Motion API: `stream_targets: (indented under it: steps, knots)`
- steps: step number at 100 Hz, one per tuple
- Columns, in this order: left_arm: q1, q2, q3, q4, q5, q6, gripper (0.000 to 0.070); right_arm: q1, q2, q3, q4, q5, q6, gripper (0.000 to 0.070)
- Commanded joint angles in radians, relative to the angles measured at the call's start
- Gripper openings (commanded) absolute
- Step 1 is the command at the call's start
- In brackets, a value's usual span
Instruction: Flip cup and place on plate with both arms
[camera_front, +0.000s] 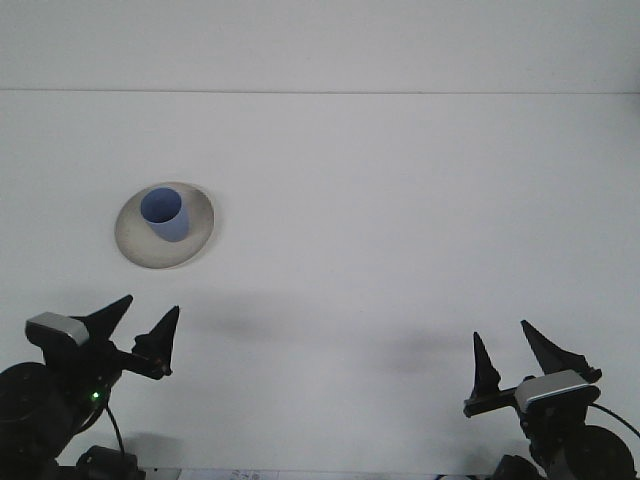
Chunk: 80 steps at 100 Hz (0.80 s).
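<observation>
Front view shows a blue cup (163, 214) standing upright, mouth up, on a pale round plate (195, 245) at the far left of the white table (400, 200). Both arms sit low at the near edge, well apart from the plate. At near left, the left gripper (140, 325) has its dark fingers spread and grasps nothing. At near right, the right gripper (512, 355) is likewise released, its two pointed fingers apart and pointing up, with nothing between them.

White table (400, 230), plain surface. One pale round plate (135, 250) lies on it, left of centre. Blue cup (163, 214) stands upright on the plate.
</observation>
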Motion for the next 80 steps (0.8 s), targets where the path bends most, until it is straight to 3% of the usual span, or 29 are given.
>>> stream_targets:
  steps: [1, 9, 13, 17, 23, 25, 26, 80]
  knots:
    - [-0.003, -0.034, -0.055, 0.023, 0.003, -0.024, 0.0580, 0.010, 0.005, 0.001, 0.005, 0.002, 0.026, 0.0490]
    - [-0.003, -0.064, -0.095, 0.020, 0.003, -0.024, 0.0561, 0.010, 0.005, 0.001, 0.005, 0.001, 0.026, 0.0489]
    - [-0.003, -0.067, -0.101, 0.020, 0.003, -0.024, 0.0495, 0.010, 0.005, 0.001, 0.005, 0.001, 0.026, 0.0459]
    - [-0.003, -0.067, -0.101, 0.021, 0.003, -0.023, 0.0372, 0.010, 0.005, 0.001, 0.005, 0.000, 0.026, 0.0332]
    - [-0.003, -0.067, -0.101, 0.021, 0.003, -0.023, 0.0096, 0.010, 0.005, 0.001, 0.004, -0.002, 0.026, 0.0000]
    - [-0.003, -0.067, -0.101, 0.021, 0.003, -0.023, 0.0008, 0.010, 0.005, 0.001, 0.003, -0.002, 0.025, 0.0000]
    - [-0.003, -0.067, -0.101, 0.021, 0.003, -0.023, 0.0000, 0.010, 0.005, 0.001, 0.003, -0.001, 0.025, 0.0007]
    - [-0.003, -0.073, -0.100, 0.022, 0.002, -0.026, 0.0016, 0.010, 0.005, 0.003, 0.011, 0.000, 0.025, 0.0005]
